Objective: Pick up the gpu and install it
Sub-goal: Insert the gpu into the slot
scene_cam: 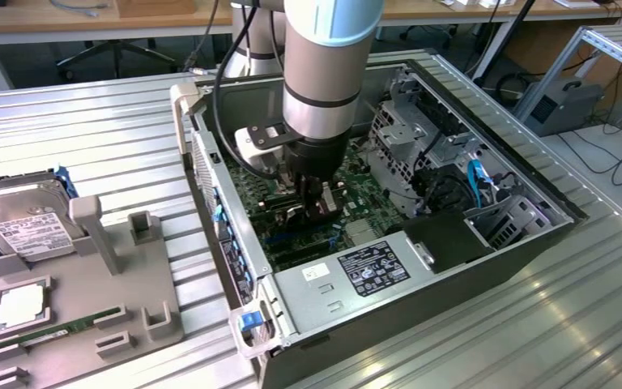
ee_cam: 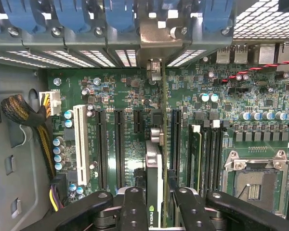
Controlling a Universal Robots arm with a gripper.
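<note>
My claw (ee_cam: 156, 214) is clamped on the gpu (ee_cam: 154, 163), which stands on edge inside the open case (scene_cam: 527, 235), low over the motherboard (ee_cam: 125, 91) and among its long slots. To seat it well, I judge the card should be upright and parallel to its slot, with its bracket end meeting the case's rear wall. The push should be straight down and even.

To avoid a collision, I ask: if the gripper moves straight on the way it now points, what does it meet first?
Probably the motherboard, among its long slots. The gpu held in the gripper would touch there first, though the depth is unclear.
</note>
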